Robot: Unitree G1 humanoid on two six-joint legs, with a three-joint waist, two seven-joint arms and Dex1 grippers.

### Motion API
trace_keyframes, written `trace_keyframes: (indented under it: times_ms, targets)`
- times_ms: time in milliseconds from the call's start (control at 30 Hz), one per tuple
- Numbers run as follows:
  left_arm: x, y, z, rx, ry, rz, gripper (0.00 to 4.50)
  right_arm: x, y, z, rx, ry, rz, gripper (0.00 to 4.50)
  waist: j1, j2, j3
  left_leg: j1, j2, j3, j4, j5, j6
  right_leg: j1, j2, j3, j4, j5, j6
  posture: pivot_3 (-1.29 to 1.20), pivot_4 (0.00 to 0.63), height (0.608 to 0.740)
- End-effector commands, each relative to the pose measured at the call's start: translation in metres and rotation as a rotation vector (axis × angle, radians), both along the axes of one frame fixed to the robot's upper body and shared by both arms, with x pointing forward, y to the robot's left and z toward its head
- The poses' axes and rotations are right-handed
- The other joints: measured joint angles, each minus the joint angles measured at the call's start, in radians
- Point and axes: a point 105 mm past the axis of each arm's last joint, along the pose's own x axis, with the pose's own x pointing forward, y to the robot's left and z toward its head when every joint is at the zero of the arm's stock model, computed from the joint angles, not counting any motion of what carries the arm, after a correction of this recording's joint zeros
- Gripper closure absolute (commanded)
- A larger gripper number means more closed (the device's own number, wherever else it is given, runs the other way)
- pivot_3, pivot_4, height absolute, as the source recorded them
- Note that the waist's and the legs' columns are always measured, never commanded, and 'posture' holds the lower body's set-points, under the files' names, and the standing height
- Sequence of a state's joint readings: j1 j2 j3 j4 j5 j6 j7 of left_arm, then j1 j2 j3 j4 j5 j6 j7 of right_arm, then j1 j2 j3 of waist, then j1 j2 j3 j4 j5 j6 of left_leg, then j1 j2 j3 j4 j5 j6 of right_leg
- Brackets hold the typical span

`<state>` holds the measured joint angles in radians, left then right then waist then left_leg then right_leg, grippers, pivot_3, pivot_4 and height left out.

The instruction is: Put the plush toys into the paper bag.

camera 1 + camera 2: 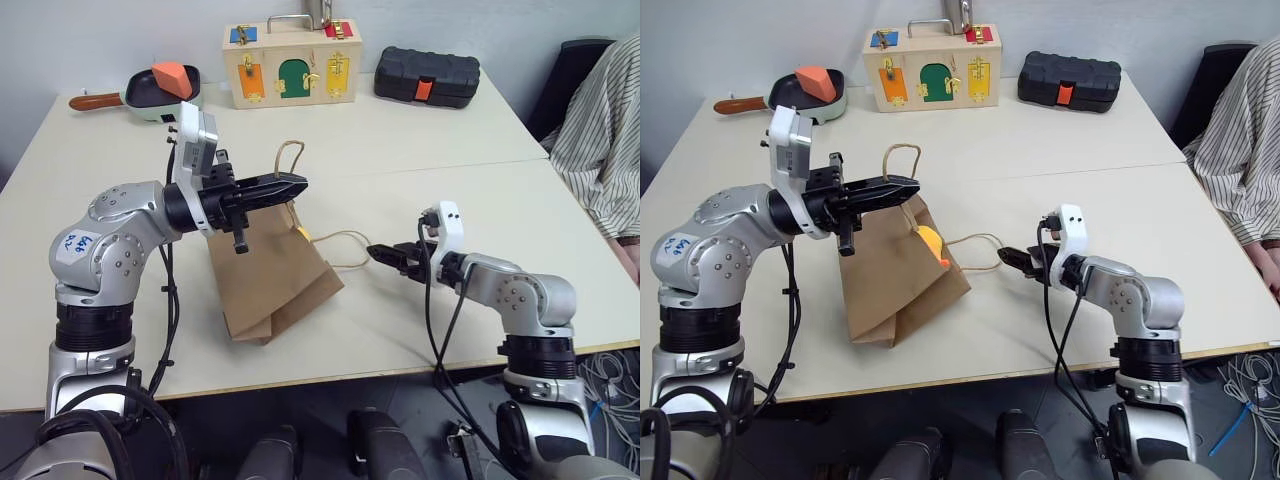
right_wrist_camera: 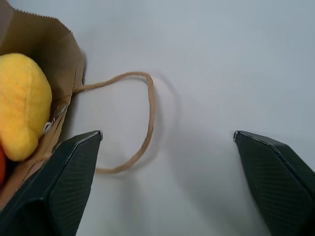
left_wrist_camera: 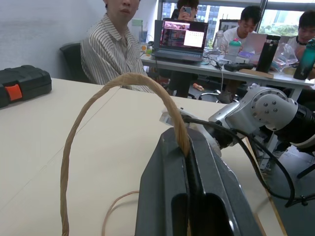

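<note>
left gripper clenched on upper handle of paper bag, lifting the mouth. right gripper released, just beside the mouth. yellow plush toy at bag opening, orange one barely visible. risk: releasing handle may tip bag; toys could roll out.

A: Even, bright indoor light falls on the table; soft shadows lie beneath the paper bag.

B: Daylit windows glare behind; nearby fingers look blurred.
</note>
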<state>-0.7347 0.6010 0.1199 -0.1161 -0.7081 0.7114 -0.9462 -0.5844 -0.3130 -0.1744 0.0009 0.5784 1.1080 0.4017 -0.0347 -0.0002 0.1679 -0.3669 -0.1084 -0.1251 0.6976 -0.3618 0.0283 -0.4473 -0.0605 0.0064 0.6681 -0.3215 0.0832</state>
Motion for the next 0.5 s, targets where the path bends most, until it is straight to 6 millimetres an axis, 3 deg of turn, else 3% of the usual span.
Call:
trace_keyframes:
  times_ms: [33, 333, 500]
  targets:
    - [-0.008, -0.001, 0.012, -0.014, -0.059, -0.017, 4.5, -0.004, 0.03, -0.004, 0.085, 0.053, 0.083, 1.28, -0.002, 0.0, 0.0, 0.0, 0.0, 0.0, 0.0, 0.0, 0.0, 0.0, 0.0, 0.0, 0.0, 0.0, 0.0, 0.0, 0.15, 0.74]
    - [-0.006, 0.001, 0.013, -0.018, -0.061, -0.008, 4.5, -0.005, 0.054, -0.004, 0.095, 0.053, 0.151, 4.44, -0.005, 0.0, 0.0, 0.0, 0.0, -0.001, 0.0, 0.0, 0.0, 0.0, 0.0, 0.0, 0.0, 0.0, 0.0, 0.0, 0.15, 0.74]
    - [-0.005, 0.0, 0.01, -0.019, -0.057, -0.005, 4.5, 0.0, 0.04, 0.015, 0.132, -0.023, 0.111, 4.48, -0.003, 0.0, 0.0, 0.0, 0.0, -0.001, 0.0, 0.0, 0.0, 0.0, 0.0, 0.0, 0.0, 0.0, 0.0, 0.0, 0.15, 0.74]
